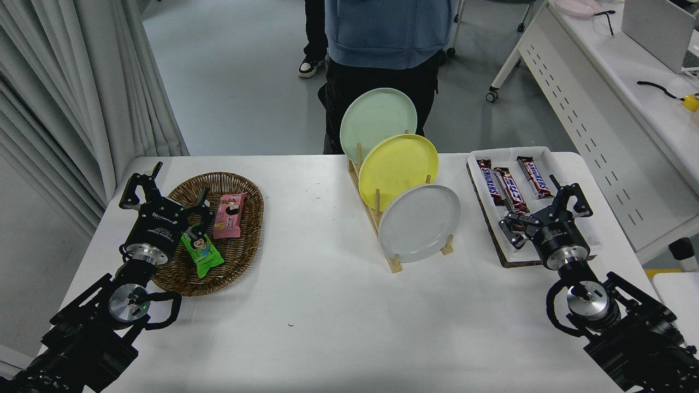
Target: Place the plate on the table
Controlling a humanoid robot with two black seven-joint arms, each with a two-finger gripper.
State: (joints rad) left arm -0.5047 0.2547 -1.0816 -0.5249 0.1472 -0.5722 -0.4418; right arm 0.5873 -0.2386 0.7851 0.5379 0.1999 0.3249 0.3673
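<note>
- Your left gripper (164,192) is sitting parked, fingers spread wide, over the basket (248,240).
- The plate (419,222) is standing nearest in the rack (394,264) on the table (327,327).
- Your right gripper (543,210) is hovering wide open, empty, over the tray (551,155).

Person (389,49) cut off above the chest.
</note>
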